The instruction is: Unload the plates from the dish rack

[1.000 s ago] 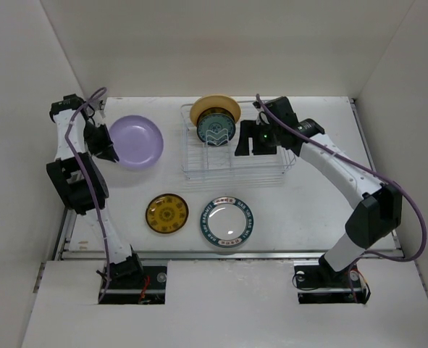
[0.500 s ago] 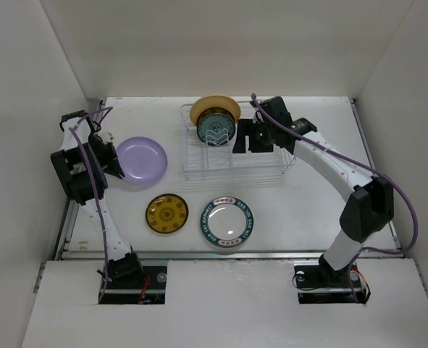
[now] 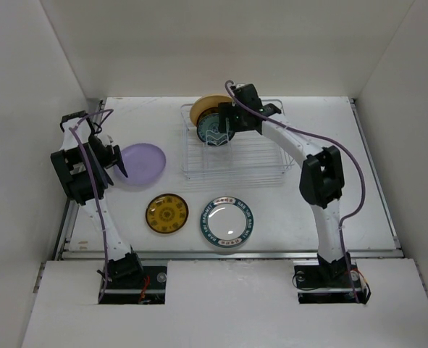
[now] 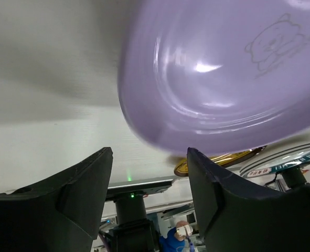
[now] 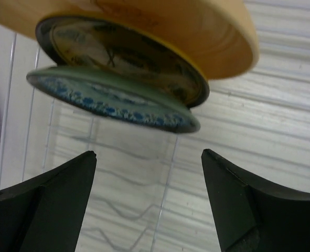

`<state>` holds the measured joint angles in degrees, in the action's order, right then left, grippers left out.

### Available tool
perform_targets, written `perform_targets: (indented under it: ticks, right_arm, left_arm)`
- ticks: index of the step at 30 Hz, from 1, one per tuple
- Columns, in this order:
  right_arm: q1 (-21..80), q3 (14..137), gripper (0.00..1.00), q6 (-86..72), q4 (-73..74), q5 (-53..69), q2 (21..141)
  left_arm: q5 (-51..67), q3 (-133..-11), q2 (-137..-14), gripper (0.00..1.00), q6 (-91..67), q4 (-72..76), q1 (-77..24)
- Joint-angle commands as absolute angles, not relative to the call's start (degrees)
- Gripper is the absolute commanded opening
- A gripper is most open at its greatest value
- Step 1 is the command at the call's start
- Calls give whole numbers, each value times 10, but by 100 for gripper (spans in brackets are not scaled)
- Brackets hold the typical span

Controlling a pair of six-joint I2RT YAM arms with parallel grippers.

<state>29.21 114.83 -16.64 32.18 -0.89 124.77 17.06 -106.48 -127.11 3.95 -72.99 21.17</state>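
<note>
Plates remaining in the silver wire dish rack (image 3: 261, 156): three, with the right arm newly arrived at them.
Within the last second the right gripper (image 3: 227, 122) swung from the rack's right end to the upper centre of the overhead frame. Its fingers stand spread before the small glossy teal-centred plate (image 3: 212, 132) and the smooth tan-yellow round plate (image 3: 208, 106), both on edge and ungrasped, so the next lift looks imminent. At left, the left gripper (image 3: 116, 161), fingers parted, has brought the shiny lilac plate (image 3: 145, 161) lower over the white table (image 3: 329, 217). A small orange-centred plate (image 3: 166, 213) and a white teal-rimmed plate (image 3: 227, 221) lie flat at lower centre.
</note>
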Motion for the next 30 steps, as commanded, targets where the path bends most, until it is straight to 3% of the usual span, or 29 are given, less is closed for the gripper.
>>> perform_targets:
  ticks: [1,4,11,18,21,25,26,30]
  right_arm:
    - [291,1205,87,-141,258,-51,1280]
    - [291,1205,85,-122,209,-23,1303]
    - [291,1187,66,-90,167,-11,1311]
    - [291,1154,70,-19,142,-37,1296]
    - [291,1154,61,1,134,-19,1296]
    - [291,1143,33,7,134,-11,1288]
    - [291,1133,22,7,134,-17,1282]
    - [291,1098,12,22,128,-52,1252]
  left_arm:
    - [145,-1055,-1227,56,40,-753,214]
    - [129,-1055,-1215,56,40,-758,214]
    - [106,-1054,-1208,57,40,-764,214]
    - [57,-1084,-1197,57,66,-780,184]
    - [38,-1117,-1192,57,80,-798,142]
    - [45,-1208,-1192,57,85,-829,82]
    - [45,-1222,-1197,57,85,-834,56]
    - [40,-1251,-1197,58,106,-841,-9]
